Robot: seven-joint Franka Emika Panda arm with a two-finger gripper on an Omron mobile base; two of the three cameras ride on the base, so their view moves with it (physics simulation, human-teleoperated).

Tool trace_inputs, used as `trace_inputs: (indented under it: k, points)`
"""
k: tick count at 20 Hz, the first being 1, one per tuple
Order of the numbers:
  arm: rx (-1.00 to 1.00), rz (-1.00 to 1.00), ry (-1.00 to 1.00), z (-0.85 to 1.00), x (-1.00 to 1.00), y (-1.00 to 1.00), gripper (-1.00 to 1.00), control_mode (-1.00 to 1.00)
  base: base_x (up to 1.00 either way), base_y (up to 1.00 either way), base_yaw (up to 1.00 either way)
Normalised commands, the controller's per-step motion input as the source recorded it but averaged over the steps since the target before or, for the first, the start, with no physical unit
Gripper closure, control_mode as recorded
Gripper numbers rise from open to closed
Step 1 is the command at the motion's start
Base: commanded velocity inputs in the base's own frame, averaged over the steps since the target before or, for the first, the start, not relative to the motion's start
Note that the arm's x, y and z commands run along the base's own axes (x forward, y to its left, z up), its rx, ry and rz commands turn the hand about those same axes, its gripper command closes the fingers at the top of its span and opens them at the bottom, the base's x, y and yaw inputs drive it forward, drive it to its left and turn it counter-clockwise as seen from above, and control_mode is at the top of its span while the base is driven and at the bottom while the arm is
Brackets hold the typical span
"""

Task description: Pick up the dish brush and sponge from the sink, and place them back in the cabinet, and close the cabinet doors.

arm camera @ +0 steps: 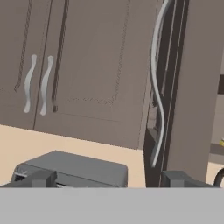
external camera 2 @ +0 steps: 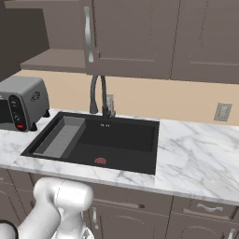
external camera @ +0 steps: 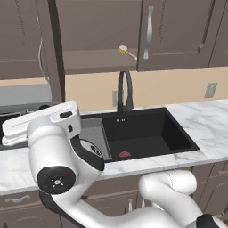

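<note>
Up at the cabinet: my pincer (arm camera: 105, 179) is facing the open left cabinet door (arm camera: 186, 87) edge-on, its long silver handle (arm camera: 156, 87) right ahead
Pincer: tips spread wide, nothing between them, not touching the handle as far as I can see
Dish brush: already lying on the cabinet shelf (external camera: 93, 60), cream head (external camera: 122, 50) toward the left
Sponge: can't spot it, not sure where it ended up
Sink: black basin (external camera: 147, 131) looks bare apart from the red drain (external camera: 125, 154) and the grey tray
Doors: right one (external camera: 176, 33) seems shut, left one hanging open
Risk: honestly, coming at a thin curved bar from this angle, the tips could slide off it, or I shove the door wider instead of closing it
Also: toaster (arm camera: 72, 168) on the worktop sits just under my pincer, so a low swing could clip it
</note>
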Motion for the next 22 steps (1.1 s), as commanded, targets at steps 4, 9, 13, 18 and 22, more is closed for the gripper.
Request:
trace_inputs:
  k: [4, 9, 13, 18, 22]
  points:
    - [0.00, -0.16, -0.01, 0.00, 0.38, -0.04, -1.00, -1.00, 0.00, 0.00, 0.00]
    - [0.01, -0.22, -0.01, 0.00, 0.48, -0.21, -1.00, -1.00, 0.00, 0.00, 0.00]
    - [0.04, -0.23, -0.03, 0.00, 0.54, -0.32, -1.00, -1.00, 0.00, 0.00, 0.00]
    - [0.05, -0.21, -0.06, 0.00, 0.54, -0.41, -1.00, -1.00, 0.00, 0.00, 0.00]
    - [0.06, -0.18, -0.07, 0.00, 0.53, -0.44, -1.00, -1.00, 0.00, 0.00, 0.00]
